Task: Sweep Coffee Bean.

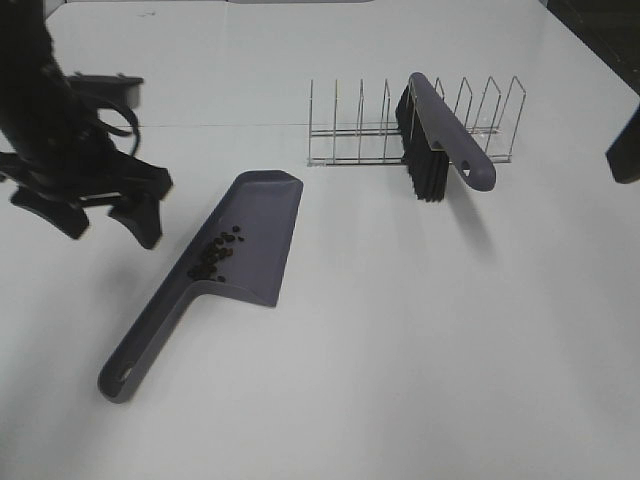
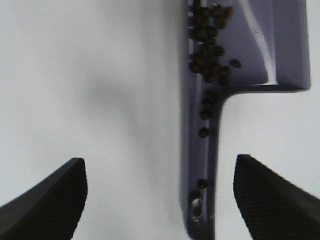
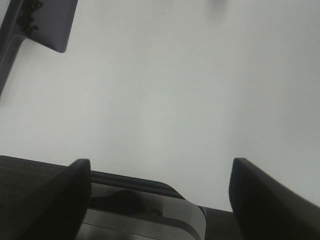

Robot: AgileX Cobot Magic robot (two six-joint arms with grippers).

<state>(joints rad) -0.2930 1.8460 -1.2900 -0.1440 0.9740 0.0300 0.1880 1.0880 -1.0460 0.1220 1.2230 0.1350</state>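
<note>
Left claw [image 1: 95, 210] hangs above the surface [image 1: 400, 330], jaws spread wide and gripping nothing; seen from overhead it sits just to the left of the dustpan [image 1: 255, 225], apart from it. In the left wrist view the two dark fingers [image 2: 47, 200] flank bare surface and the pan's handle, with clear space on both sides of the handle. Right claw [image 3: 160, 200]: jaws likewise parted, nothing between them; its wrist view shows white surface ahead, a dark edge and a glossy grey part below, and a corner of the dustpan [image 3: 47, 22] far off. In the overhead view only a dark sliver at the right edge may be that arm; cannot confirm. Dustpan lies flat on the surface, grey-purple, handle pointing toward the near-left, mouth toward the far side. Beans [image 1: 215, 252] are inside the pan, clustered at the back where the tray narrows into the handle; wrist view shows a few beans [image 2: 210, 55] trailing down the handle channel, one near the hang hole. Brush [image 1: 440, 135] rests tilted in the wire rack [image 1: 350, 135], bristles down, well apart from the pan, at the far side of the surface.
</note>
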